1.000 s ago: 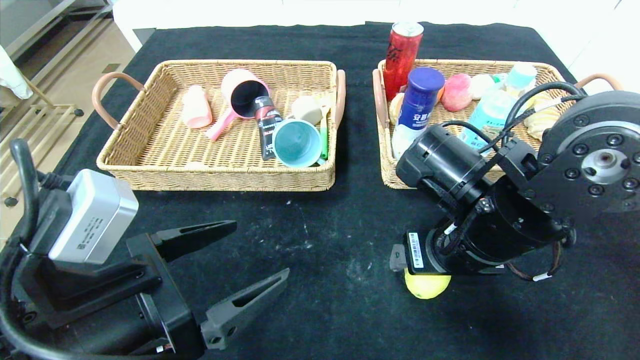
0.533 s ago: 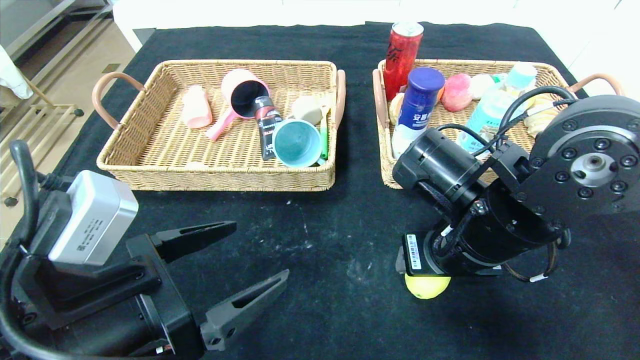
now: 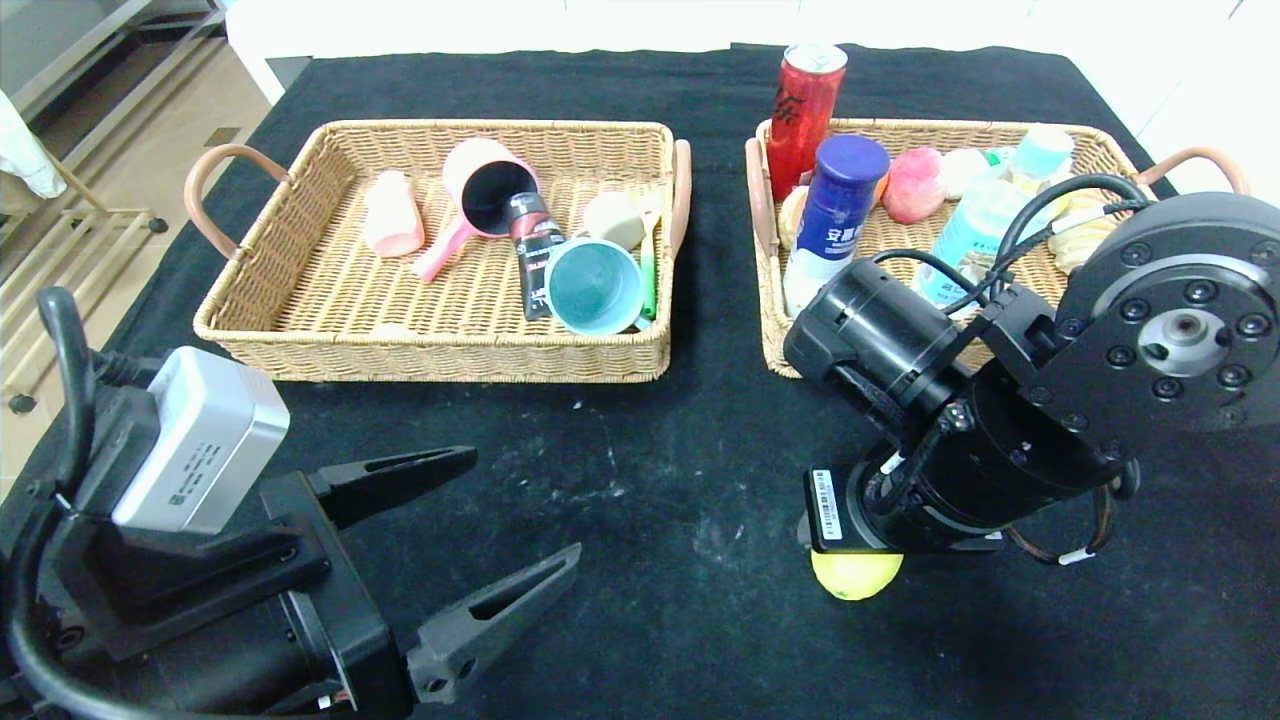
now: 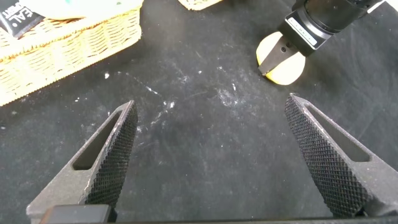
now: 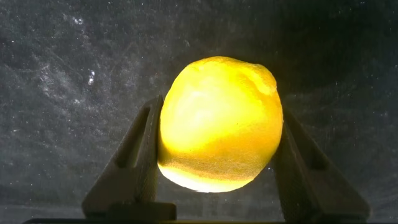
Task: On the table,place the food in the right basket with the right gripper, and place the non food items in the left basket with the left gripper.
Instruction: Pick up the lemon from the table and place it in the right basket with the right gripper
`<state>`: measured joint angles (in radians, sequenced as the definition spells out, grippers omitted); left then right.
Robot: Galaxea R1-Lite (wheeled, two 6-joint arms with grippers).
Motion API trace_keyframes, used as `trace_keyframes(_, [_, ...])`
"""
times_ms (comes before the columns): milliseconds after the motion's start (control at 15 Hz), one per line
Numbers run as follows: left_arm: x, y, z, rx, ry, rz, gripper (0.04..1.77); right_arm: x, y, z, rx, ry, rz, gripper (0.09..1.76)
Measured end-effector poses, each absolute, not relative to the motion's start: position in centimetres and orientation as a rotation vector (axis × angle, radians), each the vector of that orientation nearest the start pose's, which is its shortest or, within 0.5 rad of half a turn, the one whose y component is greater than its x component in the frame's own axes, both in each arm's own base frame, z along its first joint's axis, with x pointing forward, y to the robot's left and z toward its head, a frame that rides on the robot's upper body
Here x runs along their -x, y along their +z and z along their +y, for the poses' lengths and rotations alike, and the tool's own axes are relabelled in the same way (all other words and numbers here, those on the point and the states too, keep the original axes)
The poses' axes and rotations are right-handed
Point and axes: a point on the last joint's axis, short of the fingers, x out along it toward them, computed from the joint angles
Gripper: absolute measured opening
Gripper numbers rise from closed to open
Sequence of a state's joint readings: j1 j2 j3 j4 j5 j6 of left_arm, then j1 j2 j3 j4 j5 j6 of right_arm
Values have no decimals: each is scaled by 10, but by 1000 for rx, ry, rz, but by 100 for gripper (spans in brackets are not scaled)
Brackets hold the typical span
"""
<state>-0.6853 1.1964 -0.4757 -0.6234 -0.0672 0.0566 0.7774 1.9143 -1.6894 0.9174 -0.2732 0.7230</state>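
Observation:
A yellow lemon [image 3: 857,580] lies on the black table in front of the right basket [image 3: 772,345]. My right gripper [image 5: 219,112] points down over it and is shut on it, a finger pressed against each side of the lemon [image 5: 217,146]. In the head view the wrist hides the fingers. The left wrist view shows the lemon [image 4: 287,67] between the right fingers, still low at the cloth. My left gripper [image 3: 522,503] hovers wide open over bare cloth at the near left, holding nothing [image 4: 210,102]. The left basket [image 3: 430,358] stands at the far left.
The left basket holds a pink cup [image 3: 490,195], a teal cup [image 3: 595,287], a pink bottle [image 3: 392,215] and a black tube [image 3: 532,245]. The right basket holds a red can [image 3: 805,105], a blue-capped bottle [image 3: 835,215], a pink piece [image 3: 912,185] and a water bottle [image 3: 975,225].
The right gripper's fingers have closed onto the lemon and the right arm has shifted slightly. The left gripper has moved a little and stays open.

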Motion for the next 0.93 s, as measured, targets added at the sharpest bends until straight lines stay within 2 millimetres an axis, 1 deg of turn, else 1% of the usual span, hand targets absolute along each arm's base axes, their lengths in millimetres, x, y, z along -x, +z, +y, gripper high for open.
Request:
trace_keyframes(400, [-133,210,-111,-86,-754,75,172,-239,225,228,-70,67,1075,108])
trace_keyframes(533, [-133,211,-110,-85,-754,70,172,-237,228,227,-71,72,1070,108])
trace_keyframes(733, [-133,213,-110,-79,-750,58,172,-230,239,221,-72,88,1047,108])
trace_keyframes(933, [-134,213,-110,-81,-749,64,172,-216,255,208,-36,119,1033,107])
